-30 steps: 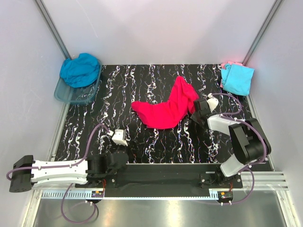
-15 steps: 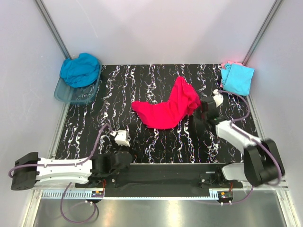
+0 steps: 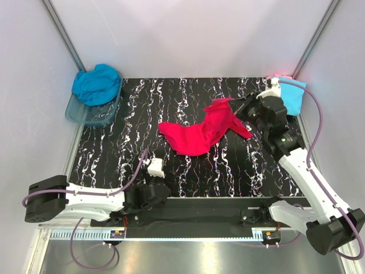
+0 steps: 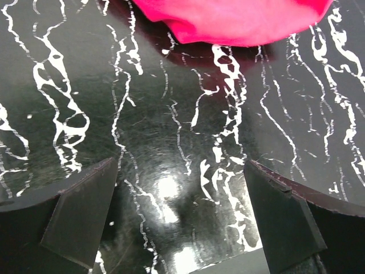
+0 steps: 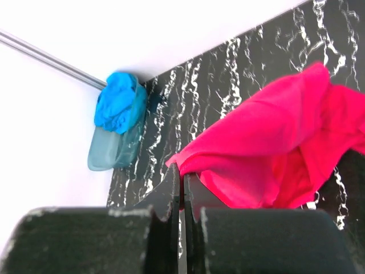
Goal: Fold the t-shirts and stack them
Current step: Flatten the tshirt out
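T-shirts number four; one pink-red t-shirt (image 3: pixel 197 134) lies in the middle of the black table (image 3: pixel 228 165); one teal-blue t-shirt (image 3: pixel 96 84) sits in one clear tub (image 3: pixel 85 117), far left; one light cyan t-shirt (image 3: pixel 292 97) lies far right on one pale pink t-shirt (image 3: pixel 278 76), which barely shows; the right hand (image 5: pixel 181 174) is clenched on the pink-red t-shirt's edge, holding it up; the left hand (image 4: pixel 179 165) is spread wide, grasping nothing, low over the table.
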Controlling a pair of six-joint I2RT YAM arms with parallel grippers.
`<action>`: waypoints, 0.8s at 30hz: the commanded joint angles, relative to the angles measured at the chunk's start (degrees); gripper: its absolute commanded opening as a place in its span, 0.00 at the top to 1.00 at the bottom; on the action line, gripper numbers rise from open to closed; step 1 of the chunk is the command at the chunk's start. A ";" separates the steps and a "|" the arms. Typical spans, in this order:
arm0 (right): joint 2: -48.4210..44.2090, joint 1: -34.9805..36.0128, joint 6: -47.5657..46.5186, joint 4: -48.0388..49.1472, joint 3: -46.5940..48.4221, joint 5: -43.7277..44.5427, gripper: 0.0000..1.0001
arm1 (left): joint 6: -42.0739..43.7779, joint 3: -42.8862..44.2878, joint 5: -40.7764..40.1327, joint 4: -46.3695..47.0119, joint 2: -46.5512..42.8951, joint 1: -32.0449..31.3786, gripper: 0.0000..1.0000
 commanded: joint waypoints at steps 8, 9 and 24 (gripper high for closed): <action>11.29 0.44 -6.07 -9.90 33.64 -2.27 1.00 | -3.34 2.46 0.61 8.25 5.85 -0.16 0.01; 12.27 0.44 -6.43 -10.43 36.27 -2.89 1.00 | -4.04 2.55 0.43 9.30 6.56 -0.24 0.01; 25.28 0.96 -12.67 -16.58 75.98 -16.51 1.00 | -3.52 16.77 -2.99 18.47 25.45 0.55 0.01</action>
